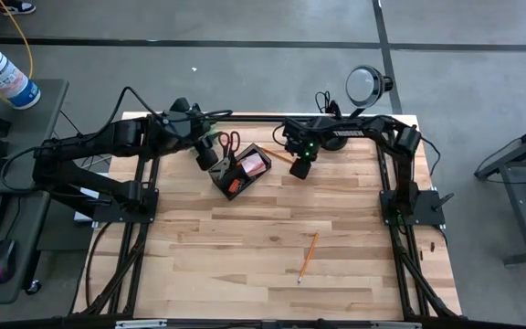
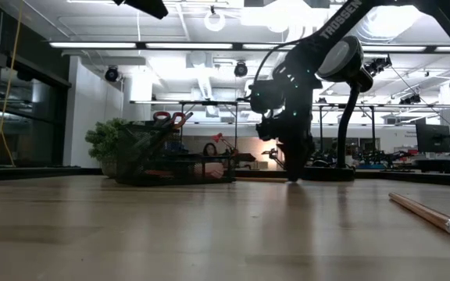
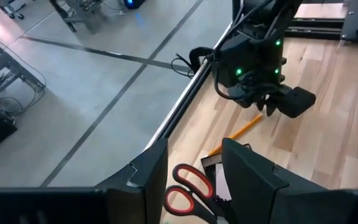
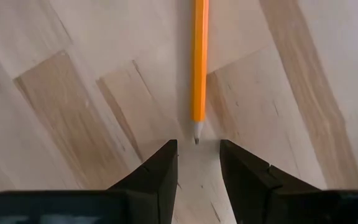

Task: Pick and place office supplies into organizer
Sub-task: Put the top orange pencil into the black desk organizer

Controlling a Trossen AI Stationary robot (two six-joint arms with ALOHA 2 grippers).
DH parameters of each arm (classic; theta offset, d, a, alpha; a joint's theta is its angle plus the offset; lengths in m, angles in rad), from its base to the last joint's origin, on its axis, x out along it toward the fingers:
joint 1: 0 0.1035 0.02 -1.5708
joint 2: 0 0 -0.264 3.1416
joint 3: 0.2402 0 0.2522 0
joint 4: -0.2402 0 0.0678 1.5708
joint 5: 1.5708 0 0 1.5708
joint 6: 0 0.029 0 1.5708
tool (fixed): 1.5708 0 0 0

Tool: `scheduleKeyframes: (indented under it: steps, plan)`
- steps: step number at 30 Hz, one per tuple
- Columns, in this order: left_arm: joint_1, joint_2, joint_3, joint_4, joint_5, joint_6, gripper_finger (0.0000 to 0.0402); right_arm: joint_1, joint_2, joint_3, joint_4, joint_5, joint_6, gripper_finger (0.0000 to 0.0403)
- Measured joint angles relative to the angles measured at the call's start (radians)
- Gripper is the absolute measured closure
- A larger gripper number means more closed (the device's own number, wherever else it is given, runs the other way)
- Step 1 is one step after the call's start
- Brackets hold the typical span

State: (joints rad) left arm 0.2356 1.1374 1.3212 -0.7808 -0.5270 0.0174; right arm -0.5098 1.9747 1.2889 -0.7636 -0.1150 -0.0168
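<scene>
1. A pencil (image 4: 199,62) is lying flat on the worktop (image 1: 245,247), just beside the organizer (image 1: 240,170), its tip pointing at the right gripper (image 4: 197,163).
2. The right gripper's fingers (image 4: 157,171) are standing apart just short of that tip, holding nothing.
3. The organizer is sitting near the worktop's far edge, holding scissors (image 1: 229,143) and a pink pad (image 1: 255,164).
4. The left gripper (image 3: 194,171) is hovering above the scissors, fingers apart.
5. A second pencil (image 1: 308,257) is lying well apart, toward the near edge.
</scene>
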Motion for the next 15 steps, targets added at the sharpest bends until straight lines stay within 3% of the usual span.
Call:
scheduleKeyframes:
  steps: [9, 15]
  plan:
    - [0.000, 0.000, 0.000, 0.024, 0.002, 0.000, 0.0263, 0.010, 0.000, -0.009, 0.029, 0.004, 0.017, 0.0291]
    - [0.000, 0.000, 0.000, 0.024, 0.002, -0.013, 0.0263, 0.045, 0.000, -0.009, 0.063, 0.021, 0.011, 0.0318]
